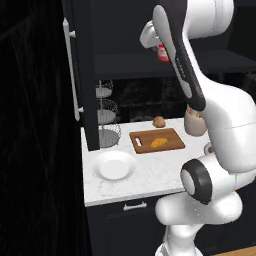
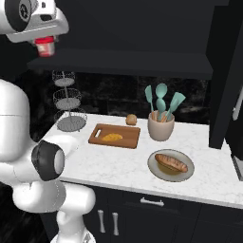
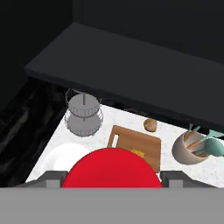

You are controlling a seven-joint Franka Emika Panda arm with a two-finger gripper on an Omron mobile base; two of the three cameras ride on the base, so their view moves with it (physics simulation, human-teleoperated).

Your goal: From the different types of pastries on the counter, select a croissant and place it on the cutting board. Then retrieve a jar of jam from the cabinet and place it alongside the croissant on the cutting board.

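Note:
My gripper (image 2: 46, 43) is shut on the jar of jam (image 2: 46, 48), a squat red jar held high in the air in front of the dark cabinet's shelf (image 2: 128, 62). From the left base view the jar of jam (image 1: 163, 53) hangs under the hand. The jar of jam (image 3: 111, 168) bulges red between the fingertips in the hand view. Far below, the croissant (image 2: 112, 137) lies on the wooden cutting board (image 2: 129, 135) on the counter (image 2: 118, 163). The croissant (image 1: 159, 143) rests mid-board (image 1: 171, 135).
A round bun (image 2: 131, 119) sits behind the board. A cup of teal utensils (image 2: 160, 126) stands to its right, and a long loaf (image 2: 171, 163) lies on a plate. A white plate (image 1: 114, 166) and a wire tiered basket (image 1: 106, 117) occupy the left. The cabinet door (image 1: 80, 75) stands open.

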